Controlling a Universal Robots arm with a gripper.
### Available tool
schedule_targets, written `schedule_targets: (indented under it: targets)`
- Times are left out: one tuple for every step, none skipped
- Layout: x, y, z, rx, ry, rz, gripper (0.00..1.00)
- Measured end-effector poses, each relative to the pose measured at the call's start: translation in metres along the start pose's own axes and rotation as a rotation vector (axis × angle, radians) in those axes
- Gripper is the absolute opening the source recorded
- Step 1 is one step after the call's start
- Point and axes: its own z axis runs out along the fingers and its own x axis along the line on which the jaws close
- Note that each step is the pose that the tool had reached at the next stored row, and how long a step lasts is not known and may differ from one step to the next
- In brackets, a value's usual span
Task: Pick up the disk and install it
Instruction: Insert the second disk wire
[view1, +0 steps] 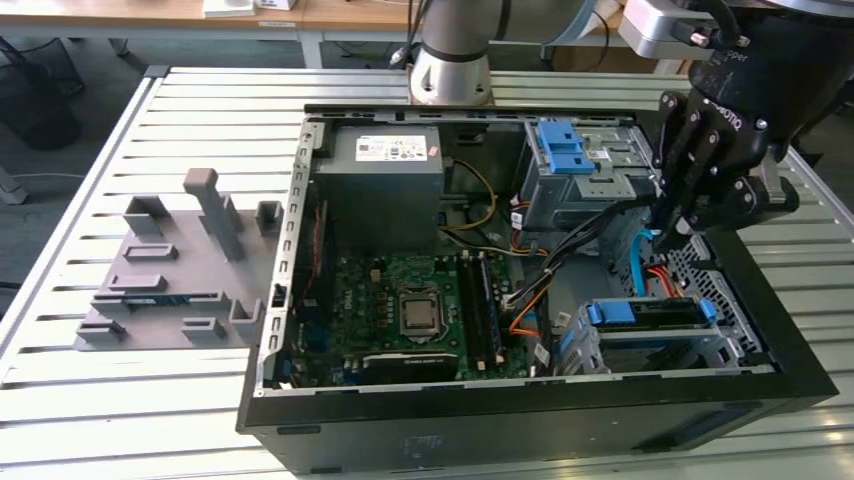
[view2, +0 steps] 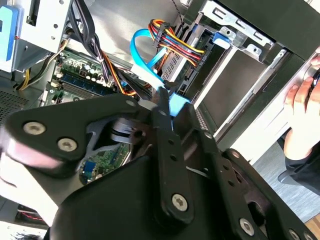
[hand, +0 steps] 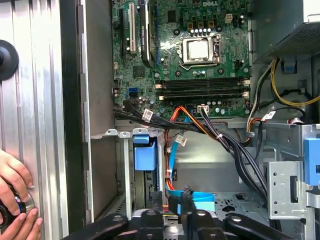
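The disk (view1: 650, 312) sits in the lower drive cage at the case's front corner, on the exterior view's right, with its blue carrier around a dark top. In the first wrist view the carrier's blue end (hand: 145, 152) shows in the cage slot. My gripper (view1: 665, 235) hangs inside the open computer case (view1: 534, 400), just behind that cage and apart from the disk. Its black fingers (view2: 165, 130) stand close together on the light-blue end of a blue data cable (view2: 178, 106). That cable (hand: 202, 196) runs down from the fingertips (hand: 186, 200) toward the lower drive cage.
An upper drive cage with a blue latch (view1: 574, 150) stands behind my gripper. The grey power-supply box (view1: 380, 180) and motherboard (view1: 414, 310) fill the case's other half. Coloured wire bundles (view2: 170, 37) cross nearby. A grey fixture plate (view1: 167, 280) lies on the slatted table. A person's hand (hand: 15, 185) rests outside the case wall.
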Motion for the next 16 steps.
schedule_targets:
  targets:
    - [-0.0001, 0.0, 0.0002, 0.0, 0.0001, 0.0, 0.25]
    - [-0.0002, 0.0, 0.0006, 0.0, 0.0002, 0.0, 0.31]
    - [-0.0003, 0.0, 0.0011, 0.0, 0.0005, 0.0, 0.31]
    - [-0.0005, 0.0, 0.0018, 0.0, 0.0003, 0.0, 0.31]
    - [-0.0007, 0.0001, 0.0026, 0.0, 0.0002, 0.0, 0.31]
    - [-0.001, 0.0001, 0.0034, 0.0, 0.0002, 0.0, 0.31]
    - [-0.0014, 0.0001, 0.0043, 0.0, 0.0001, 0.0, 0.31]
    - [-0.0017, 0.0001, 0.0051, 0.0, 0.0002, 0.0, 0.31]
    - [-0.002, 0.0001, 0.0061, 0.0, 0.0001, 0.0, 0.31]
    - [-0.0022, 0.0001, 0.0069, 0.0, 0.0001, 0.0, 0.31]
    - [-0.0023, 0.0002, 0.0078, 0.0, 0.0, 0.0, 0.31]
    - [-0.0025, 0.0002, 0.0087, 0.0, 0.0, 0.0, 0.31]
    - [-0.0026, 0.0002, 0.0096, 0.0, 0.0001, 0.0, 0.31]
    - [-0.0028, 0.0002, 0.0107, 0.0, 0.0001, 0.0, 0.31]
    - [-0.0029, 0.0002, 0.0118, 0.0, 0.0, 0.0, 0.31]
    - [-0.003, 0.0002, 0.0129, 0.0, 0.0001, 0.0, 0.31]
